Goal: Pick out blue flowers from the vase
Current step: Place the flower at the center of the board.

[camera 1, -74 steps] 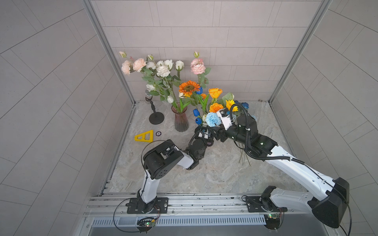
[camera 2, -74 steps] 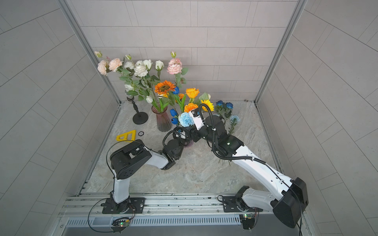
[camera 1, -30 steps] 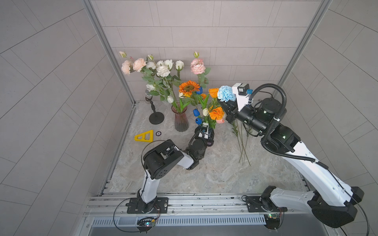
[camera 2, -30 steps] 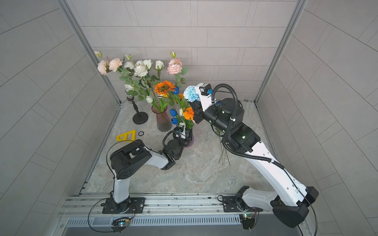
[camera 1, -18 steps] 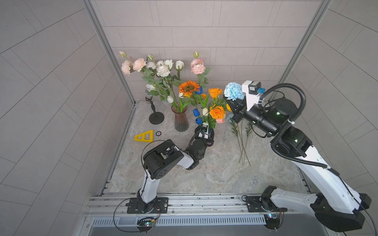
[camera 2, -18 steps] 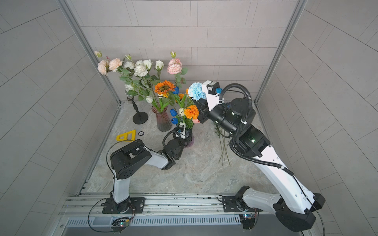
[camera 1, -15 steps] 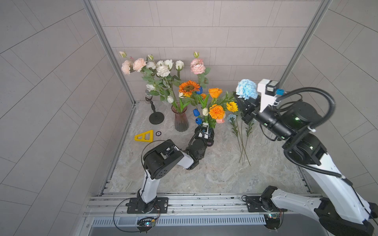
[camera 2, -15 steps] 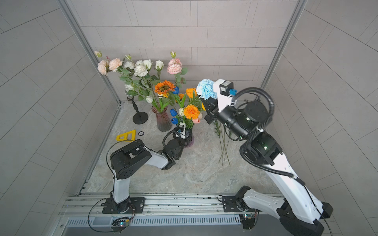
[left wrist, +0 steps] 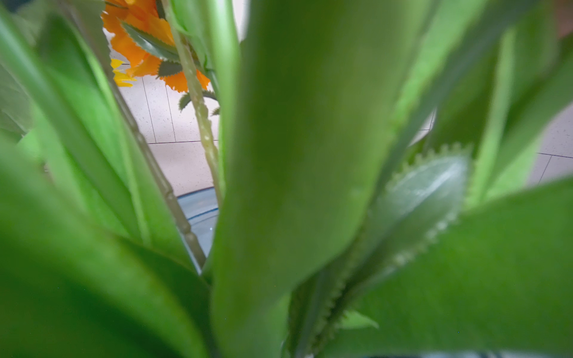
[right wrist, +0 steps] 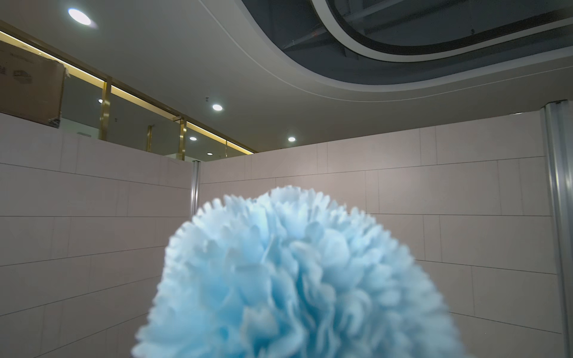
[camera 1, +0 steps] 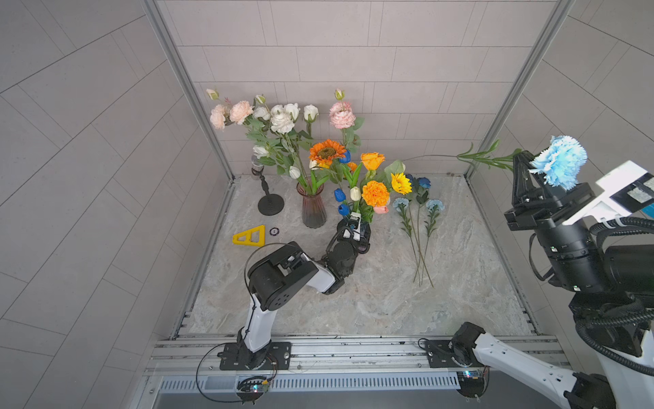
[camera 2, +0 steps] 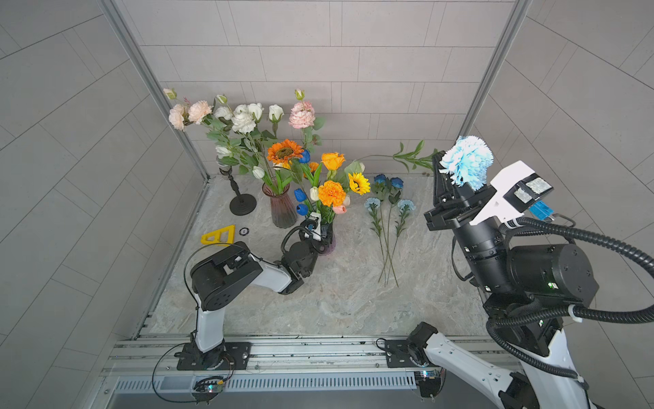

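Two vases stand on the marble bench (camera 1: 371, 311). The brownish glass vase (camera 1: 313, 209) at 11 o'clock holds white and pink blooms and an orange sunflower (camera 1: 326, 151). The second vase (camera 2: 327, 238), near centre, holds orange and yellow blooms and deep-blue tulip buds (camera 1: 339, 194).

The left tool (camera 2: 320, 232) sits at this vase; whether it grips cannot be told.

The right tool (camera 2: 439, 166) is clamped on the stem of a pale-blue carnation (camera 1: 558, 161), raised at 3 o'clock.

More blue flowers (camera 1: 417, 212) lie on the bench at 1 o'clock.

Only the left wrist view shows the vase's bluish rim (left wrist: 198, 201) among leaves; the right wrist view shows the carnation against tiled walls.

A second ago the carnation was beside the bouquet; it has since swung far right.
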`<state>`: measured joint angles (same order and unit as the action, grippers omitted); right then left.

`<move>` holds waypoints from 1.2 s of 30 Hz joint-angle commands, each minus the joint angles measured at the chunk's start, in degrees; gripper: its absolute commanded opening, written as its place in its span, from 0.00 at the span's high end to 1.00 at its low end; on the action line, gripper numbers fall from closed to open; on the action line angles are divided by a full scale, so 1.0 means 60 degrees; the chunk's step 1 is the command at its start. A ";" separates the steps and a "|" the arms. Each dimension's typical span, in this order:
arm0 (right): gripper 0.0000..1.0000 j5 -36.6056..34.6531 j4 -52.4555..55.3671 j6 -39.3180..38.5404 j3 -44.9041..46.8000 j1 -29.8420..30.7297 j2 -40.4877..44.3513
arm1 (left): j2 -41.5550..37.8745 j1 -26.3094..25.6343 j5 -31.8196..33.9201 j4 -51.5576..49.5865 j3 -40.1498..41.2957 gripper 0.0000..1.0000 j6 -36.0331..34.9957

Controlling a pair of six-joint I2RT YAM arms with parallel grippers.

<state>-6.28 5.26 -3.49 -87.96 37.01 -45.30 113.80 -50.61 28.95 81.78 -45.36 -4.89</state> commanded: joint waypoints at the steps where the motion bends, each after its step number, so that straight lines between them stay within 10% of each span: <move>1: 0.99 -0.1788 0.0484 -0.1001 -0.0453 0.0013 -0.0517 | 0.0330 -0.0090 0.0060 -0.0607 0.0105 0.58 -0.0094; 11: 1.00 -0.4473 0.3262 -0.0991 -0.2612 -0.0353 -0.3044 | 0.0340 -0.0090 0.0078 -0.0599 0.0120 0.58 -0.0076; 23: 1.00 0.1904 0.6961 0.2918 -0.2743 -0.5479 -0.5176 | 0.0340 -0.0090 0.0124 -0.0607 0.0119 0.58 -0.0065; 36: 1.00 0.2969 0.8191 0.2462 -0.2335 -0.6374 -0.7589 | 0.0399 -0.0083 0.0375 -0.0587 0.0068 0.58 -0.0461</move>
<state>10.20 51.22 12.08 -102.56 -1.19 -90.28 113.93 -50.68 30.02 82.04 -45.41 -5.37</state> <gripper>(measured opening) 0.060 0.699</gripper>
